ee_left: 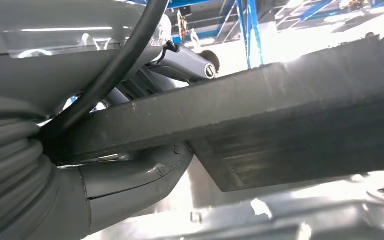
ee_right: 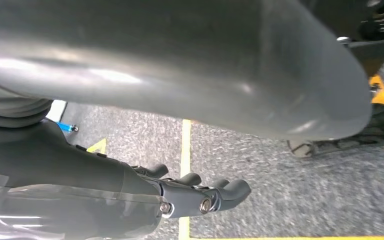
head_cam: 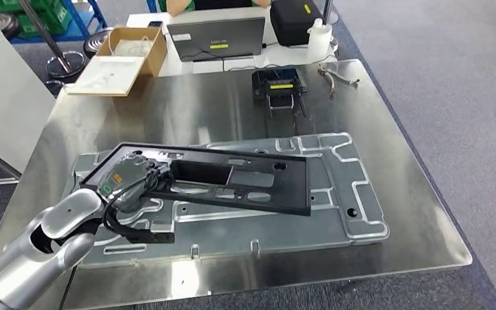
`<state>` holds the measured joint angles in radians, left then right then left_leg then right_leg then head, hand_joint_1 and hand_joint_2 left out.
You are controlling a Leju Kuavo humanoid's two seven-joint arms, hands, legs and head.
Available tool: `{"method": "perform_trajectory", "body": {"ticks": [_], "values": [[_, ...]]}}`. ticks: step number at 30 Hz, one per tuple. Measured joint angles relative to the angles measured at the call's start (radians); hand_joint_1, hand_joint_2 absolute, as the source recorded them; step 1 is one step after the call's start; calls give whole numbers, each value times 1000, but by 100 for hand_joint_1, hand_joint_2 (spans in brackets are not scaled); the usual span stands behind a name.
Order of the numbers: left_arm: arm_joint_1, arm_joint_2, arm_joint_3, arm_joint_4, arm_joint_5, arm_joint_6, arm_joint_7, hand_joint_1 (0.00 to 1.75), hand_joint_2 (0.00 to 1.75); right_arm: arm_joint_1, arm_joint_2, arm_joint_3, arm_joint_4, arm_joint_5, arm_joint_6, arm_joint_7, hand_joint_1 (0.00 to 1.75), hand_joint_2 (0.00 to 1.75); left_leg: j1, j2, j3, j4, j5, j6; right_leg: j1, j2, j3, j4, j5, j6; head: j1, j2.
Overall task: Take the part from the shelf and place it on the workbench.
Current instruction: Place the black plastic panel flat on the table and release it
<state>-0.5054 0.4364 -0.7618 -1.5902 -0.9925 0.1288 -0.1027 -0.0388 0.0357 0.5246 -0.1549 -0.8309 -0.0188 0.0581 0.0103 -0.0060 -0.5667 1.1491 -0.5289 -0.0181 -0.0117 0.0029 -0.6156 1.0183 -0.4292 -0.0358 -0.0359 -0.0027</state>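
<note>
The part is a long black rectangular frame (head_cam: pixel 232 177) with cut-outs. It is held slanted above a silver contoured plate (head_cam: pixel 355 194) on the steel workbench (head_cam: pixel 187 110). My left hand (head_cam: pixel 132 177) grips the frame's left end. In the left wrist view the frame's thick black edge (ee_left: pixel 280 120) passes between the grey thumb (ee_left: pixel 130 185) and the darker fingers (ee_left: pixel 185 62). The held end and the far end are both clear of the plate. My right hand (ee_right: pixel 200 192) hangs over grey carpet and holds nothing, thumb apart from the fingers.
At the workbench's far side stand a black device with a yellow label (head_cam: pixel 278 84), a laptop (head_cam: pixel 216 39), a cardboard box (head_cam: pixel 132 48), a white bottle (head_cam: pixel 318 35) and a black case (head_cam: pixel 297 19). A person (head_cam: pixel 187 5) sits behind. Yellow floor lines (ee_right: pixel 185 150) run under my right hand.
</note>
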Motion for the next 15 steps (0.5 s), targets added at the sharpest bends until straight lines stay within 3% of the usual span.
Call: {"method": "perform_trajectory", "body": {"ticks": [2, 3, 4, 5, 7, 9, 11, 15], "values": [[0, 0, 0, 3, 4, 1, 0, 175, 175, -1, -1, 0, 0, 0, 0, -1, 0, 0, 1, 0, -85, 124, -51, -6, 1, 1, 15, -2, -14, -5, 0, 0], [1, 0, 0, 6, 10, 1, 0, 175, 175, -1, -1, 0, 0, 0, 0, -1, 0, 0, 1, 0, -114, 153, -74, -7, 2, 2, 24, -1, -21, -5, 0, 0], [1, 0, 0, 9, 17, 1, 0, 175, 175, -1, -1, 0, 0, 0, 0, -1, 0, 0, 1, 0, -129, 151, -78, -7, 3, 2, 34, -1, -29, -4, 0, 0], [1, -1, 0, 12, 26, 1, -2, 175, 175, -1, -2, 1, 0, 0, 0, -1, 0, 0, 1, 0, -128, 116, -56, -5, 5, 3, 46, -1, -37, -4, 0, 0], [0, -2, 3, 22, 53, -1, -12, 175, 175, 0, 0, 2, 0, 0, 0, 0, 0, 0, -2, 1, -102, -14, 53, 6, 7, 3, 68, 0, -54, -2, 0, 0], [-1, -5, 9, 40, 83, -1, -24, 175, 175, -2, 1, 3, 0, 1, 1, 0, 0, 0, -10, 3, -86, -110, 132, 19, 10, 6, 74, 2, -66, 5, 0, 0], [-1, -14, 15, 64, 100, 5, -34, 175, 175, -6, 1, 6, 0, 3, 2, 0, 0, 0, -14, 2, -85, -129, 144, 22, 12, 7, 72, 3, -74, 12, 0, 0], [1, -41, 27, 118, 100, 47, -48, 175, 175, -8, 0, 14, 0, 8, 2, 1, 0, 0, -13, -2, -84, -133, 149, 20, 13, 4, 76, -3, -80, 7, 0, 0]]}}
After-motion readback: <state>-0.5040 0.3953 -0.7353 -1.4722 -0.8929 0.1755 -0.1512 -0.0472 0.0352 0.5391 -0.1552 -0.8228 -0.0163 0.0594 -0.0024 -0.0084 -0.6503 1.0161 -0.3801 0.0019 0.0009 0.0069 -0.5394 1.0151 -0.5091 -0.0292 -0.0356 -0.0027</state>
